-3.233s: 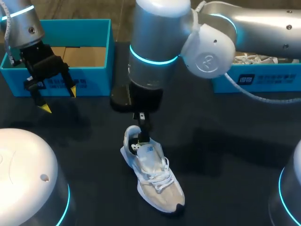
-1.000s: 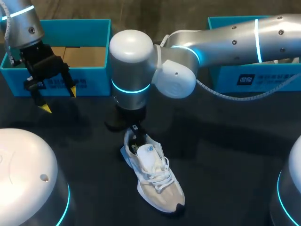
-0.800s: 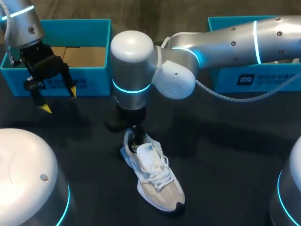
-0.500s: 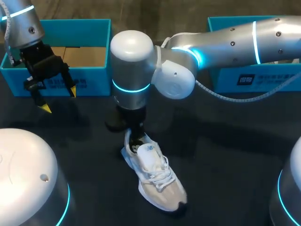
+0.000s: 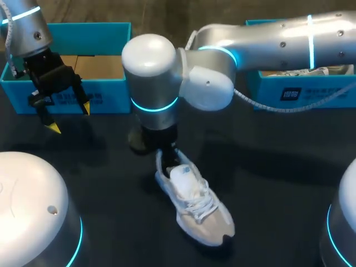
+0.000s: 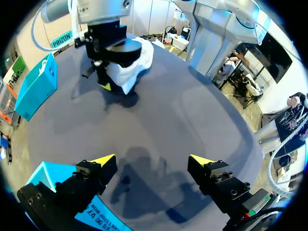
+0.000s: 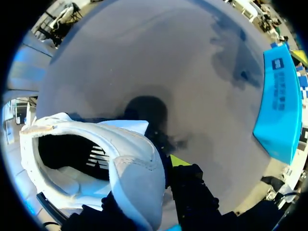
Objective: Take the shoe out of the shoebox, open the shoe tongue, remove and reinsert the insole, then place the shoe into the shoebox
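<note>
A white and beige sneaker [image 5: 196,207] hangs from my right gripper just above the dark table, toe toward the front right. My right gripper [image 5: 167,157] is at its heel end and is shut on the padded heel rim [image 7: 137,175]; one yellow fingertip [image 7: 179,160] shows beside the rim, and the dark shoe opening [image 7: 62,149] lies behind it. My left gripper [image 5: 62,115] hangs open in front of the open teal shoebox [image 5: 114,83] at the back left, holding nothing. From the left wrist, my left gripper [image 6: 153,160] faces the sneaker [image 6: 132,65] across the bare table.
A second teal box [image 5: 300,92] stands at the back right under my right arm, with white laces showing inside. The left shoebox shows a brown cardboard floor. White robot bases sit at both front corners.
My right gripper has shut on the sneaker's heel rim. The sneaker has shifted to the right with it, and the right arm's wrist has turned.
</note>
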